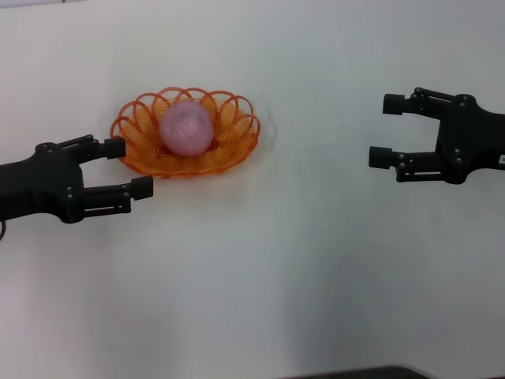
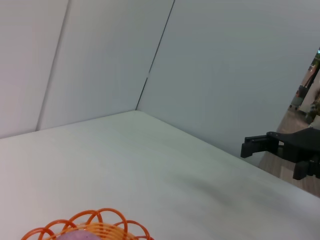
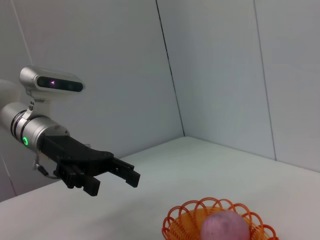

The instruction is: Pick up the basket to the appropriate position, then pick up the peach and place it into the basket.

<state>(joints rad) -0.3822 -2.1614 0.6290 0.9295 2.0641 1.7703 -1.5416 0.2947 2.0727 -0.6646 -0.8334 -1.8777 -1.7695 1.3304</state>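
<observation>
- Left wrist view cut the basket point(image 2: 92, 227) off at the frame edge, showing only a few orange rim loops and a sliver of the peach point(image 2: 75, 235); none of my own left fingers appeared there.
- My right wrist view likewise lost the near side of the basket point(image 3: 185, 222) at the frame edge.
- From the head view, the peach point(image 1: 186, 127) sat inside the basket point(image 1: 142, 162) on the white desk point(image 1: 276, 276).
- My left gripper point(image 1: 129, 168) had its fingers spread, the farther tip just beside the basket's rim; I could not tell whether it touched.
- My right gripper point(image 1: 387, 130) hung well apart from the basket, fingers spread and holding nothing.
- The basket was oval, shallow looped orange wire; the peach was round, fuzzy, dusty pink.
</observation>
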